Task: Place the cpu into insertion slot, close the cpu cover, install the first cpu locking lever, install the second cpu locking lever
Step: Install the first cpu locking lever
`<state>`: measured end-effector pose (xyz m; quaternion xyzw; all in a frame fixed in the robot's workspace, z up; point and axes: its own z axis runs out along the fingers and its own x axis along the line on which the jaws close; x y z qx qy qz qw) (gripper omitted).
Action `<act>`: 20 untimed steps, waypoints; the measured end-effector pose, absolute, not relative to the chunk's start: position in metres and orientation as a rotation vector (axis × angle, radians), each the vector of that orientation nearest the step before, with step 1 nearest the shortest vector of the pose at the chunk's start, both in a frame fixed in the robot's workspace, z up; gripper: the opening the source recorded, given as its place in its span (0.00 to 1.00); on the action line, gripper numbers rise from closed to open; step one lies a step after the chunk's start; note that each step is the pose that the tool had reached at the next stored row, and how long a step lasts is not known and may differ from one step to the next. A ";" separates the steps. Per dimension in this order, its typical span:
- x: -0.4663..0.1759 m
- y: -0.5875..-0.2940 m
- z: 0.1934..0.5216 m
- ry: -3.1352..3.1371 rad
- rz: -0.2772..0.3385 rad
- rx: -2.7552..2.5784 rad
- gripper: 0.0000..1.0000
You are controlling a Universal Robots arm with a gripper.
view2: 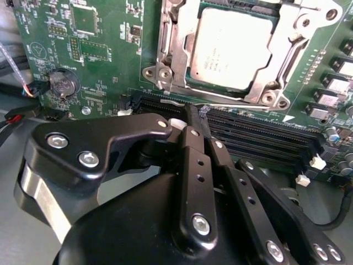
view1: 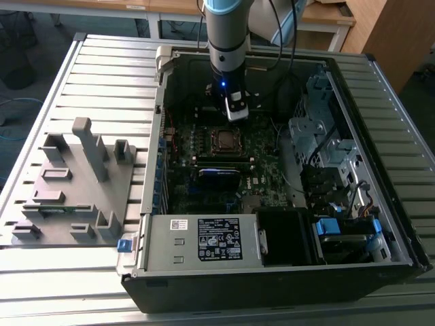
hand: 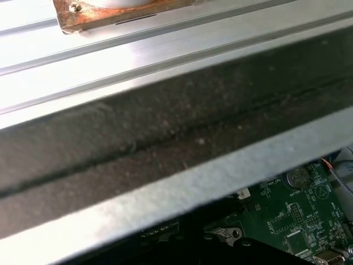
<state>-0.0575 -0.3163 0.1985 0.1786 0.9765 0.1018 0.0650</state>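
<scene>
The cpu [view2: 231, 49], a dull silver square, lies flat in the insertion slot on the green motherboard [view2: 105, 55]; the slot's pin face is hidden under it. The cpu cover [view2: 172, 52], a silvery frame, lies down around the chip. A thin silvery locking lever [view2: 248, 105] runs along the socket's side by the memory slots. My gripper [view2: 197, 113] has its black fingers [view2: 190, 165] pressed together, tips right at that lever, nothing visibly held. In the exterior view the gripper [view1: 235, 113] hangs inside the open case just behind the socket [view1: 224, 140].
Long black memory slots [view2: 265, 138] lie beside the socket, and a coin battery [view2: 62, 84] is on the board. The case walls [hand: 165, 143] surround the work area. A power supply [view1: 217, 238], a drive cage [view1: 319, 136] and a grey fixture [view1: 75, 176] on the slatted table are nearby.
</scene>
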 end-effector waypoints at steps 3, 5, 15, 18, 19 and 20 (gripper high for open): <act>-0.057 -0.317 0.199 2.947 0.310 0.539 0.10; -0.057 -0.318 0.199 2.947 0.318 0.540 0.10; -0.056 -0.321 0.198 2.946 0.357 0.543 0.10; -0.056 -0.321 0.197 2.944 0.360 0.542 0.10; -0.056 -0.321 0.197 2.944 0.361 0.541 0.10; -0.056 -0.321 0.197 2.943 0.361 0.540 0.10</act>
